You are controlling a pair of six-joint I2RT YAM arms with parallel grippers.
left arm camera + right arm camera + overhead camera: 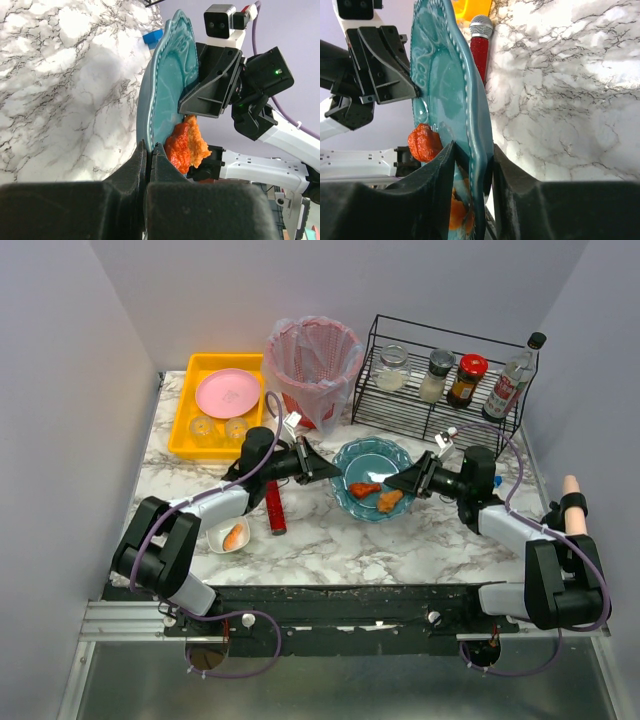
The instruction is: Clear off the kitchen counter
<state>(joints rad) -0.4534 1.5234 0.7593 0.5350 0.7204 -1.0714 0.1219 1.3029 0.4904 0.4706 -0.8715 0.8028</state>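
A teal plate (368,472) with two orange fried pieces (364,489) is held over the middle of the marble kitchen counter (400,540). My left gripper (335,473) is shut on its left rim. In the left wrist view the gripper (149,148) pinches the plate's edge (167,85) beside a food piece (187,145). My right gripper (396,483) is shut on the right rim. In the right wrist view the gripper (472,150) has its fingers on both sides of the plate (442,75). I cannot tell whether the plate touches the counter.
A red microphone (274,508) lies left of the plate. A small white bowl (230,536) holds an orange piece. At the back are a yellow tray (186,430) with a pink plate and glasses, a lined pink bin (313,365) and a wire rack (440,380) with jars.
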